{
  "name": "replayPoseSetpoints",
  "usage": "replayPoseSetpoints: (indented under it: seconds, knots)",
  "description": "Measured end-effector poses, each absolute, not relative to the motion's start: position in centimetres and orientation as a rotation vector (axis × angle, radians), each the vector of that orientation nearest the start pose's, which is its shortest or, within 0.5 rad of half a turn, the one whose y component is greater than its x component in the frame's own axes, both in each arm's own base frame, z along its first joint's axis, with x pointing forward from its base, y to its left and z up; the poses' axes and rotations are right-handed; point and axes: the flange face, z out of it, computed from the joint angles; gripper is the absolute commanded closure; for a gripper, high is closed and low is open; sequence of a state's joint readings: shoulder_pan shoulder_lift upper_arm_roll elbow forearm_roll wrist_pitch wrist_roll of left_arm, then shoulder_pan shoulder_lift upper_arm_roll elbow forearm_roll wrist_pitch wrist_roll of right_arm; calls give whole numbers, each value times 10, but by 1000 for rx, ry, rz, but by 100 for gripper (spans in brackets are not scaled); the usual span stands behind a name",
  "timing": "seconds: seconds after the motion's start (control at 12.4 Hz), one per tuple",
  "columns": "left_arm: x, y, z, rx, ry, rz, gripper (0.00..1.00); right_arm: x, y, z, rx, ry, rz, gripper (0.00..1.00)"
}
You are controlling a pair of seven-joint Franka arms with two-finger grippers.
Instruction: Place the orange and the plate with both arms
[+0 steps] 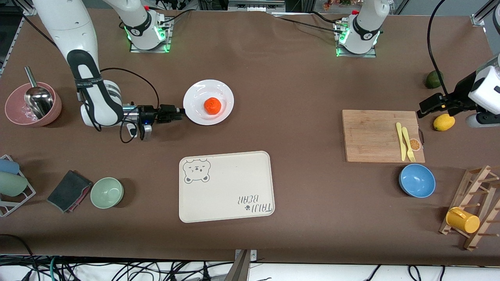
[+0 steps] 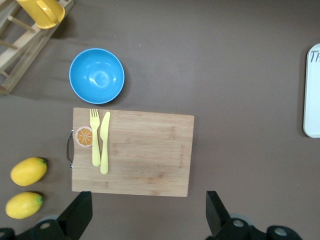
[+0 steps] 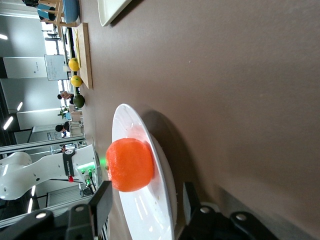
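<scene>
I see the right gripper (image 1: 183, 111) lying low and level at the plate (image 1: 195, 93), its jaws astride the rim on the side toward the right arm's end of the tabletop, closing but not yet clamped. The plate lies straight ahead of those jaws, and the orange (image 1: 213, 105) sits in its centre. The tray (image 1: 230, 183), nearer the camera, holds nothing. My left gripper (image 2: 145, 212) waits, jaws wide, over the cutting board (image 2: 145, 150).

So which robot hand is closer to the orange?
The right hand. It is at the rim of the plate that holds the orange. The left hand is up by the lemon, at the left arm's end of the table.
</scene>
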State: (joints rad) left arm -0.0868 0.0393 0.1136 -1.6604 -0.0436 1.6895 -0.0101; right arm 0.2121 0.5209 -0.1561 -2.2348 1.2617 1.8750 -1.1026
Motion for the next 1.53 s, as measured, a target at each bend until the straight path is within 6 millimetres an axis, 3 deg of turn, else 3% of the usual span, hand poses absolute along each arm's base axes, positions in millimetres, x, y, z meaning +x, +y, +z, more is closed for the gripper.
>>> replayPoseSetpoints:
  seconds: [0.16, 0.48, 1.05, 1.53]
  knots:
    - [571, 12, 568, -3175, 20, 30, 0, 462, 99, 119, -2056, -181, 205, 42]
    - [572, 15, 548, -3172, 31, 125, 0, 461, 100, 118, -2062, -189, 196, 51]
    - [572, 19, 548, -3139, 42, 127, 0, 451, 110, 109, -2099, -228, 157, 58]
    - [572, 20, 548, -3139, 39, 127, 0, 448, 118, 108, -2111, -243, 149, 76]
